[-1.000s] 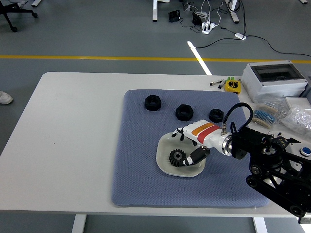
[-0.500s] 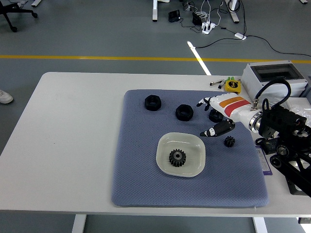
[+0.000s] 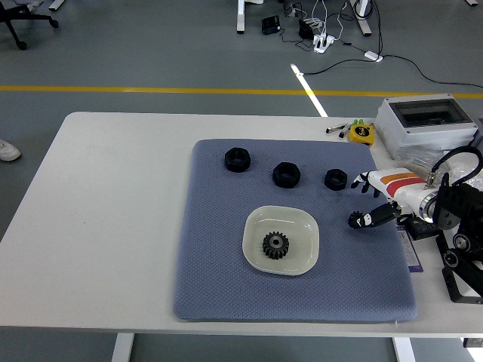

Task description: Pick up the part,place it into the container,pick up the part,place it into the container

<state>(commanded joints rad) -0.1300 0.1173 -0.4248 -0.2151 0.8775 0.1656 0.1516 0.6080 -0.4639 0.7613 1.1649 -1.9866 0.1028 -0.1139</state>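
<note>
Gear lying in white dish, right hand fingers spread, empty, above small gear on blue mat

Grey floor with a yellow line; cables, perhaps a power strip.

My right hand sits at the mat's right edge. The dish lies to its left with a gear in it. Three nuts line up behind and to the left, the nearest one just beside my fingers. A small gear touches my thumb.
</note>
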